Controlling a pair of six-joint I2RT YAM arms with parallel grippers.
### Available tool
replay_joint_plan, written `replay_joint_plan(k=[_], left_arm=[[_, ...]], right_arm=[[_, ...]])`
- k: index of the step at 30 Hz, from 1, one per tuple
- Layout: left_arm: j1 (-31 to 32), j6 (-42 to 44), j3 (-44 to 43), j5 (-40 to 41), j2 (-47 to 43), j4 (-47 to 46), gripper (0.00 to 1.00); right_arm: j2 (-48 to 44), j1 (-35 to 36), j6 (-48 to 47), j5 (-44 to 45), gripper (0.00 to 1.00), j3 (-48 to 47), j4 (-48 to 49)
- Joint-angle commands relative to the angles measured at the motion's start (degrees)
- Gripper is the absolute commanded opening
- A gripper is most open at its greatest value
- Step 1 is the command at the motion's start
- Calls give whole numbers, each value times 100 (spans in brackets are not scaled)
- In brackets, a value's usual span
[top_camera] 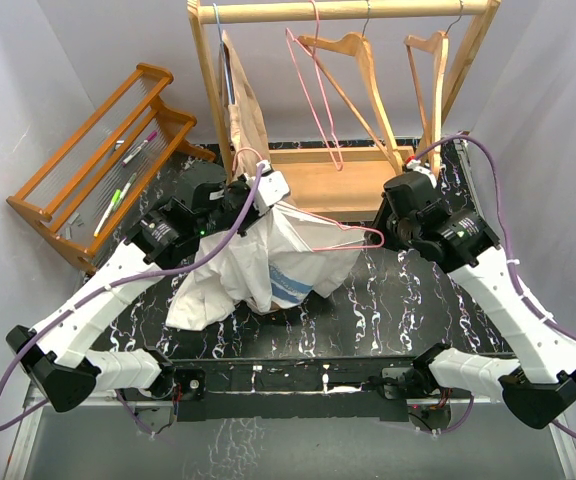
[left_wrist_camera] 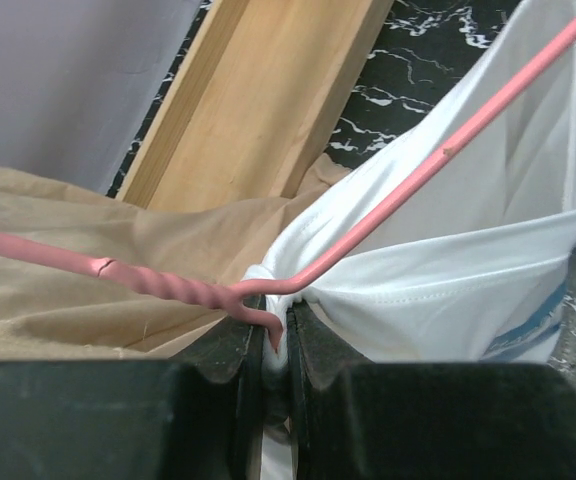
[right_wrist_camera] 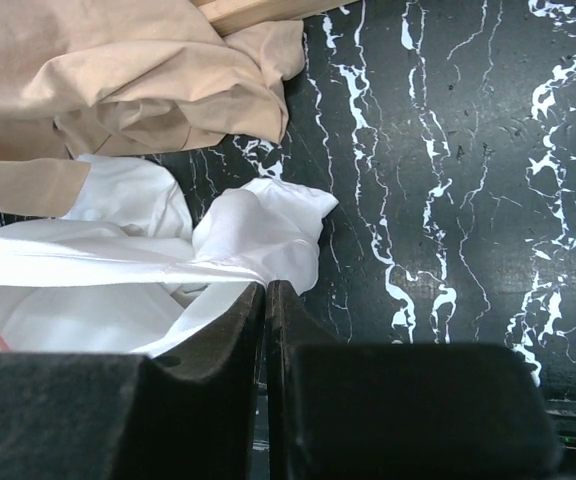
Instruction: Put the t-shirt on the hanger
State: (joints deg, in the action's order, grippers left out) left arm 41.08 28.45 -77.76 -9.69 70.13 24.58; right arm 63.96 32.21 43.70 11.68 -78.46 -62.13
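The white t-shirt (top_camera: 268,262) hangs bunched over the black marble table, its blue print facing the front. The pink wire hanger (top_camera: 340,232) runs through it, with the hook near my left gripper and the far corner sticking out on the right. My left gripper (top_camera: 260,196) is shut on a fold of the t-shirt (left_wrist_camera: 448,270), and the hanger's (left_wrist_camera: 158,283) bent wire tip sits between the jaws of the left gripper (left_wrist_camera: 278,340). My right gripper (top_camera: 386,236) (right_wrist_camera: 266,288) is shut on a taut edge of the t-shirt (right_wrist_camera: 258,225).
A wooden clothes rack (top_camera: 348,12) stands behind, carrying a beige garment (top_camera: 243,110), another pink hanger (top_camera: 313,90) and two light-wood hangers (top_camera: 353,60). The beige cloth (right_wrist_camera: 138,80) spills onto the table. An orange wooden rack (top_camera: 103,150) holding pens sits at the far left.
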Motion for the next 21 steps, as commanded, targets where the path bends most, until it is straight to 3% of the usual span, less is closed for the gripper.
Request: replay_joint_plan(k=[1,11,21], left_arm=[[-22,144,114,804,-304,-340,0],[-21,760,441,1008,-395,-218,0],[-21,525,443,2196,-8,-515,0]], right_arm=[[-190,2,63,464,8,-195,-105],[-142,3,85,946,8,-605,-314],[216,4,-219,939,8,-1207,-439]])
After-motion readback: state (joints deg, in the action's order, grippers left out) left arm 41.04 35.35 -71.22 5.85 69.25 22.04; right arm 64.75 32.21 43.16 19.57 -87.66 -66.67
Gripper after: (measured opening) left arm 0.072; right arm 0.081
